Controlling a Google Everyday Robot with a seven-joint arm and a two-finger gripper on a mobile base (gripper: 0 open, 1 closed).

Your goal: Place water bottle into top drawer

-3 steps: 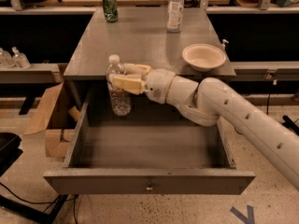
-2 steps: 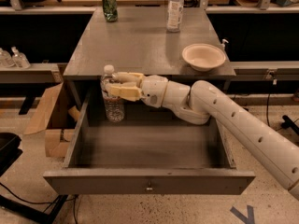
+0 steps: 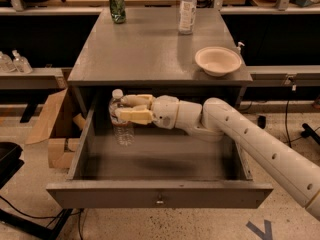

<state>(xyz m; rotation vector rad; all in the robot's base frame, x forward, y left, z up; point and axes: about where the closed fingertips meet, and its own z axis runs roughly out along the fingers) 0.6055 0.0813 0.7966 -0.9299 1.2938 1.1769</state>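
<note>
Nearest the camera, the top drawer stands pulled well out from under the desk, its flat front panel and small knob facing forward. Over the drawer's back left corner sits the hand, reaching in from the right on a thick white arm. Its two pale fingers are clamped on the upper body of the water bottle. The bottle is upright, cap up, with its lower half inside the drawer's walls. Whether its base touches the drawer floor cannot be told.

Farther back, on the desk top, a pale bowl sits near the right edge. A bottle with a large white label and a green can stand along the far edge.

By my reading the task is mostly through: the bottle is picked up and already within the drawer's outline. What seems left is setting it down on the drawer floor, letting go, and drawing the hand clear.
</note>
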